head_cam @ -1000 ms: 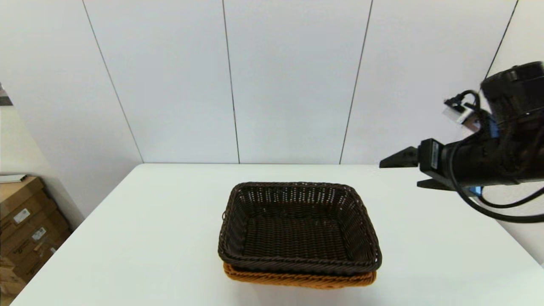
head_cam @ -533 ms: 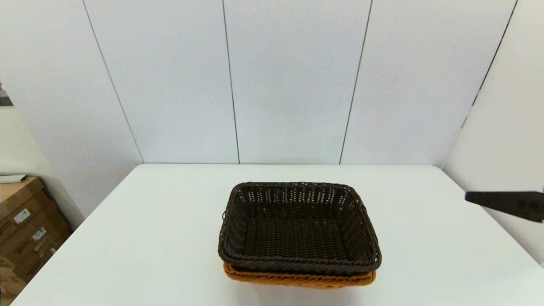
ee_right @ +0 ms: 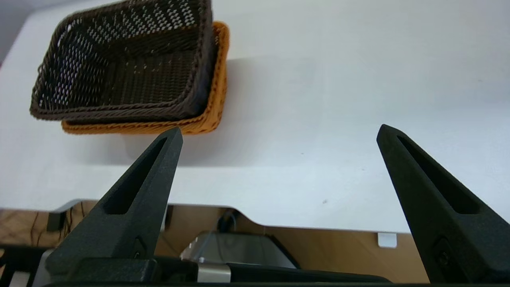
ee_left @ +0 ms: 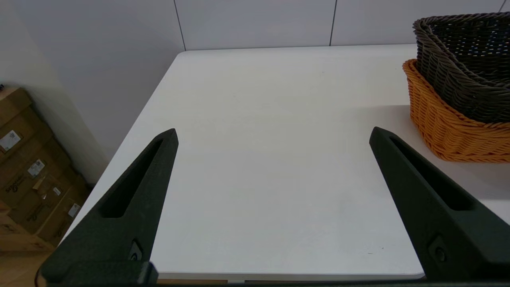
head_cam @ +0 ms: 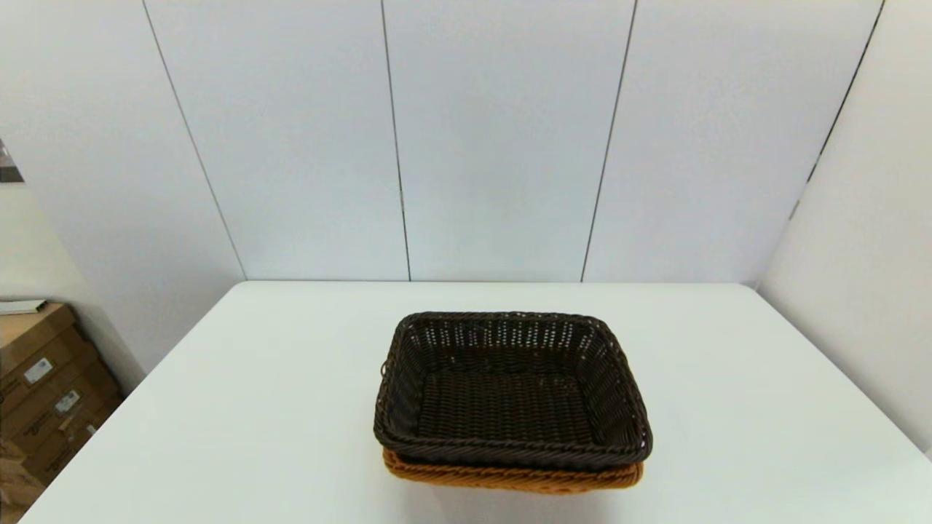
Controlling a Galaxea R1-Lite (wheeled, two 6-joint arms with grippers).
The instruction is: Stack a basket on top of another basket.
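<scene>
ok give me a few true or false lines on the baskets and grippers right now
1. The dark brown woven wicker basket sits nested in the orange-tan woven wicker basket. True.
2. The right gripper holds the dark basket. False: it is open, off the baskets.
3. The left gripper is open above the white table. True.
4. The orange-tan basket is on top. False: it is underneath.
</scene>
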